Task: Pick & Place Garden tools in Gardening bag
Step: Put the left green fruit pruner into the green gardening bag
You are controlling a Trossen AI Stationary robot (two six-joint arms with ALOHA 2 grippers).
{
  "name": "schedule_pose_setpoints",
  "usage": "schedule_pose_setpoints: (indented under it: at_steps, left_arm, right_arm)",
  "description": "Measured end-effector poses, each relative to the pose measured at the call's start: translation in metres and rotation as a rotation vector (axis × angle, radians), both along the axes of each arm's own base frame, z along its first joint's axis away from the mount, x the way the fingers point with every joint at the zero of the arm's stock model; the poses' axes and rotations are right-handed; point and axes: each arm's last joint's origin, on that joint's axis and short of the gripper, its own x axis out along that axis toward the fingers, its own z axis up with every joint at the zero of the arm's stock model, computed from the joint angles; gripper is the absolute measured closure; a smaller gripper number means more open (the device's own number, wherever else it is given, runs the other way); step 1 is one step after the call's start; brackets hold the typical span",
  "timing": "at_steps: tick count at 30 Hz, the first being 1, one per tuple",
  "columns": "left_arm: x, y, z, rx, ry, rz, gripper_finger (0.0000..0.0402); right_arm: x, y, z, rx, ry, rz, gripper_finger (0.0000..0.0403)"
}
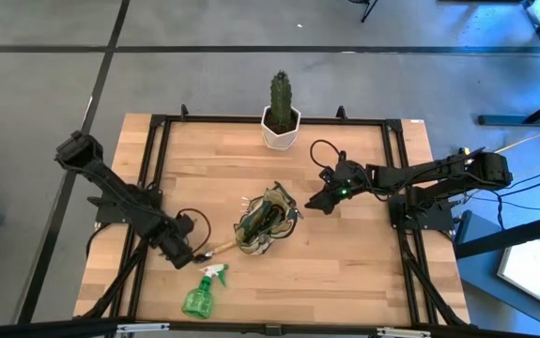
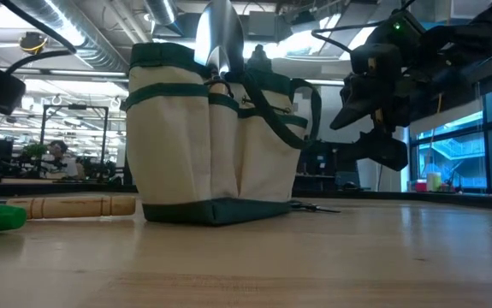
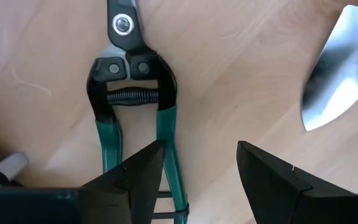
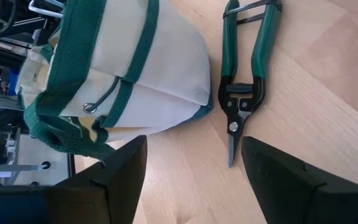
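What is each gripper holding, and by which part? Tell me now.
Nothing is held. The left gripper has its jaws open over one handle of the shears. The right gripper is open too, near the bag.

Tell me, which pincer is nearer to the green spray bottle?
Left. The left pincer is close beside the spray bottle; the right pincer is far off, on the other side of the gardening bag.
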Motion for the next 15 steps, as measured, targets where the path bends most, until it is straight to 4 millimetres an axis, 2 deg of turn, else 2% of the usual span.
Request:
schedule_pose_setpoints:
  at_steps: [8,15]
  left_arm:
    - [-0.007,0.004,-0.004,0.04,0.063,0.03,0.0204]
    - [-0.005,0.002,-0.014,0.01,0.061,0.012,0.0244]
  right_arm:
    - [0.0,0.0,0.0,0.0,0.0,0.0,0.0139]
    - [0.0,0.0,0.0,0.006,0.001,0.0,0.0139]
